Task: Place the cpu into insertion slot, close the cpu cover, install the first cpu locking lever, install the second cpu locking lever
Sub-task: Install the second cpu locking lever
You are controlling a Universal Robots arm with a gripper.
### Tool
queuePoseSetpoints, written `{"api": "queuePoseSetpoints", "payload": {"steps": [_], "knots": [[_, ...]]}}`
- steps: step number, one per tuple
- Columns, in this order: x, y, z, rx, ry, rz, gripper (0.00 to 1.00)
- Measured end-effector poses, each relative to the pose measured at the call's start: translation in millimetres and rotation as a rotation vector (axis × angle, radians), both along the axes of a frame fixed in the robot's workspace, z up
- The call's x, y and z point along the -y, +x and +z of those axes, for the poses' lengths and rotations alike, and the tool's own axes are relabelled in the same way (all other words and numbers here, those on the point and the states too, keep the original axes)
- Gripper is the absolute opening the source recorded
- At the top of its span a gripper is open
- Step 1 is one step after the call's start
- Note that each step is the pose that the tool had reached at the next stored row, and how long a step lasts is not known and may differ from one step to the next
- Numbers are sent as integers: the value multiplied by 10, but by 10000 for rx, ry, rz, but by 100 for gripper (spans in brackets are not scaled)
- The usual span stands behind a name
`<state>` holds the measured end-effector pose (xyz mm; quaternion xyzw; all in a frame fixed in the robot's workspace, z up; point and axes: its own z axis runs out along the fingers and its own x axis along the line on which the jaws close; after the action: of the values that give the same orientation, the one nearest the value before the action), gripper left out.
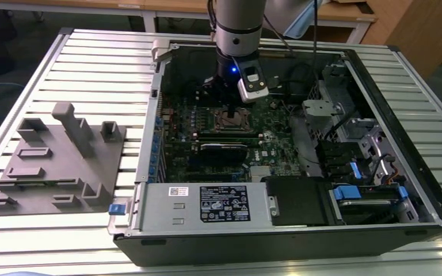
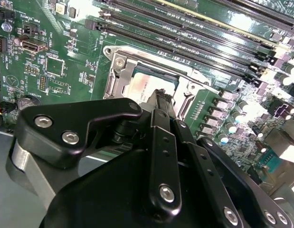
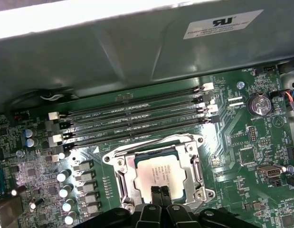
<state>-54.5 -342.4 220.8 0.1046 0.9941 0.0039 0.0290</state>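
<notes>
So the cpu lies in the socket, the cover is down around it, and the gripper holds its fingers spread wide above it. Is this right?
Not quite: the first wrist view shows the gripper with fingertips pressed together over the cpu, not spread. The cpu cover does lie around it.

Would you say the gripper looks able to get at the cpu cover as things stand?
Probably yes. The gripper hangs right over the socket, its fingertips together, at the edge of the cpu cover, which lies closed around the cpu. Nothing stands between them.

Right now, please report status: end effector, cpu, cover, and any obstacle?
End effector shut, tips low over the cpu. Cpu seated in insertion slot, cpu cover down around it. Memory slots beside the socket, not in the way.
</notes>
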Motion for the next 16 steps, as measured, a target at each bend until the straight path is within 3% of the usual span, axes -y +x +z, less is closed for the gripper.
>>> {"api": "queuePoseSetpoints", "payload": {"steps": [16], "knots": [[0, 0, 0, -123, 0, 0, 11]]}}
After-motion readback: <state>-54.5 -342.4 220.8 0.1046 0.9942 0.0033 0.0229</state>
